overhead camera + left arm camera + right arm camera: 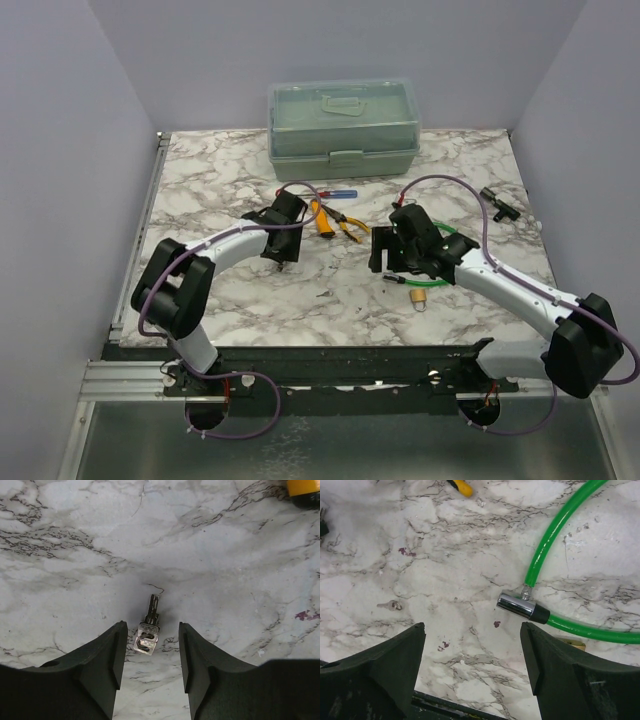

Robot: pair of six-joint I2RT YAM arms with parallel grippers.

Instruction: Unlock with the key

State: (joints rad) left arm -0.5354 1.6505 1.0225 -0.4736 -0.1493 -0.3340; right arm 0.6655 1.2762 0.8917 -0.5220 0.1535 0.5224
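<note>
The key [148,632] is a tiny silver piece with a square head. It lies flat on the marble in the left wrist view, its blade pointing away from me. My left gripper [150,647] is open and low over it, with the key's head between the fingertips, touching neither. In the top view the key shows just below the left gripper's fingertips. The brass padlock [418,296] lies by a green cable [547,540] with a chrome end [517,606]. My right gripper [472,650] is open and empty, just left of the chrome end.
A green toolbox [343,125] stands at the back. A red-and-blue screwdriver [335,195] and yellow-handled pliers [330,222] lie between the arms. A small black part [497,207] sits at the right. A tiny metal speck [395,605] lies on the marble left of the right gripper.
</note>
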